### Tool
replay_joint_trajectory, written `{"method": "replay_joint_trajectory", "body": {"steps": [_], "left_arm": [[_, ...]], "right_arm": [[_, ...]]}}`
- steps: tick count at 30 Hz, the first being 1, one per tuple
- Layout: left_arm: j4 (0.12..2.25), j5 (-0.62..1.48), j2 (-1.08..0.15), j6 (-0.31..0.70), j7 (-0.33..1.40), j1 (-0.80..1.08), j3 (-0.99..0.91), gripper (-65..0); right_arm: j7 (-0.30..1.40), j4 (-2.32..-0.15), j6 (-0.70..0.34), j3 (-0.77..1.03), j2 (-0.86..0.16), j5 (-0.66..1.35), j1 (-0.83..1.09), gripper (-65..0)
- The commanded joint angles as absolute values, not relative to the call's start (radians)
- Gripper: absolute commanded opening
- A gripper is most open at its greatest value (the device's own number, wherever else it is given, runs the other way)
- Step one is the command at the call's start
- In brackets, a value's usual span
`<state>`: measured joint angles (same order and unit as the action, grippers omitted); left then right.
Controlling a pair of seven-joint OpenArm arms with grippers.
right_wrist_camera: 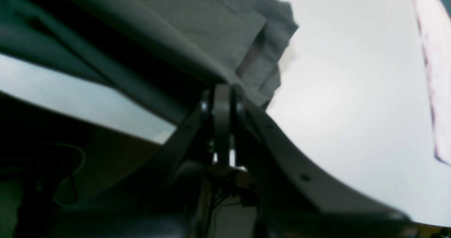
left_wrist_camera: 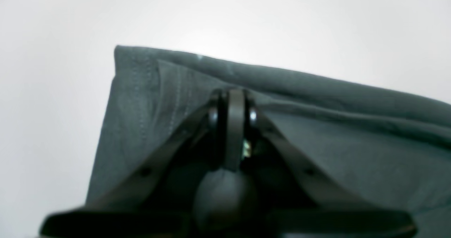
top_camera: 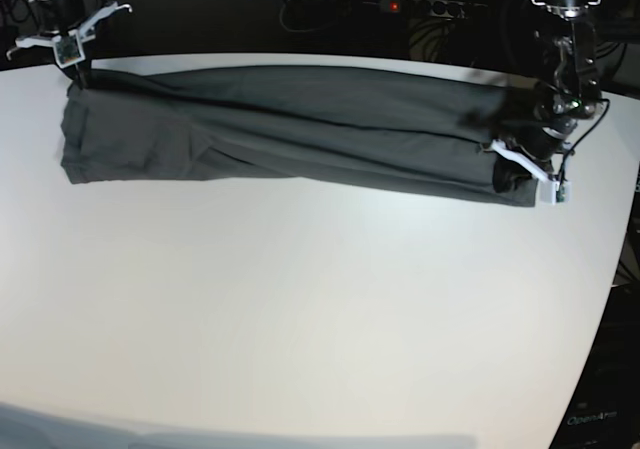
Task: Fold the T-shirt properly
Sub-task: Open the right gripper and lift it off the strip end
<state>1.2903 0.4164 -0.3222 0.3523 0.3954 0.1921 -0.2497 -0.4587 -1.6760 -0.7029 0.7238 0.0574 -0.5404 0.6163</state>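
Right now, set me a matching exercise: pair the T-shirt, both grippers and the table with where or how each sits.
Things:
1. T-shirt
2. left gripper
3. right gripper
4. table

States:
A. white, bare toward the camera
B. shut on the shirt's end at base view's right
C. stretched in a long dark band
D. shut on the shirt's end at base view's left

Pairs: 1-C, 2-B, 3-D, 4-A

Both wrist views are soft and out of focus, the near black hand parts most blurred. In the left wrist view the white bench [left_wrist_camera: 317, 26] glares brightest toward 12 o'clock and dims at the corners. The right wrist view is dark from 7 to 11 o'clock and bright from 1 to 4. The base view is evenly lit with faint shadows, its edges bowed and the background at 12 o'clock dim.
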Motion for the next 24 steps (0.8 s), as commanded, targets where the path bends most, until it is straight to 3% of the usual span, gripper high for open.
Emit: {"method": "replay_joint_trajectory", "body": {"steps": [1,24], "left_arm": [[1.268,0.329,-0.329,0.312,0.552,0.225,-0.24,-61.7],[1.276,0.328,-0.372,0.312,0.555,0.263,-0.237,-61.7]], "right_arm": [[-0.478,-1.676,-0.698,0.734,0.045,-0.521,0.625,-64.6],[-0.466,-1.635,-0.698,0.736,0.048,-0.521,0.615,-63.4]]}}
